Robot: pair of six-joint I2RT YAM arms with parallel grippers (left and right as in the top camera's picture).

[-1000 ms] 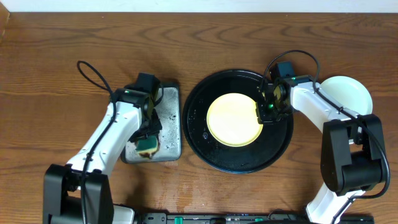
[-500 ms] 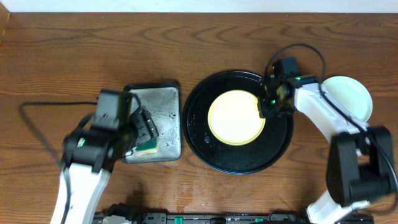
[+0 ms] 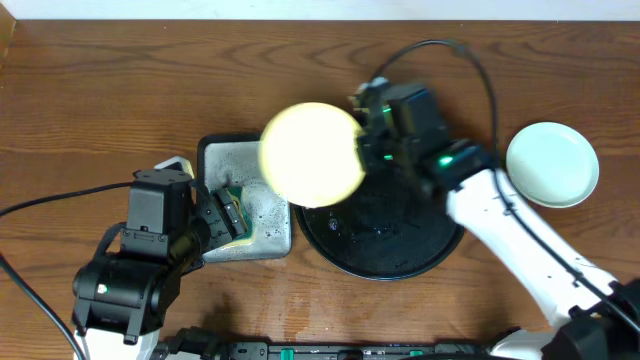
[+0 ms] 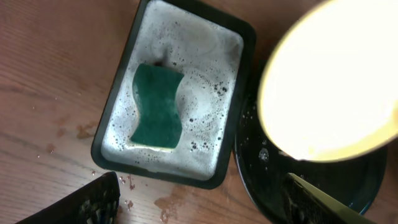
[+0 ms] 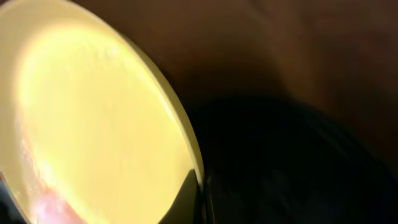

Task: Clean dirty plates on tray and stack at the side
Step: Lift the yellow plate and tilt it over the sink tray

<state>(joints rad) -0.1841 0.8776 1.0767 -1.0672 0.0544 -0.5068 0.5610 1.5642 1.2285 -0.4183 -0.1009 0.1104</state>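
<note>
My right gripper (image 3: 368, 140) is shut on the rim of the pale yellow plate (image 3: 312, 155) and holds it in the air, over the gap between the black round tray (image 3: 400, 250) and the soapy sponge dish (image 3: 268, 236). The plate fills the right wrist view (image 5: 93, 124), with a pinkish smear at its lower left; the gripper (image 5: 199, 199) pinches its edge. The plate also shows in the left wrist view (image 4: 333, 87). My left gripper (image 4: 202, 202) is open and empty, high above the dish. A green sponge (image 4: 157, 107) lies in the foam.
A pale mint-white plate (image 3: 552, 165) sits on the wood at the far right. The black round tray holds only water drops. Wet spots mark the wood in front of the sponge dish (image 4: 186, 180). Cables loop over the table at the back and left.
My right gripper has lifted the yellow plate off the black tray and carried it left. My left arm has risen higher over the sponge dish.
</note>
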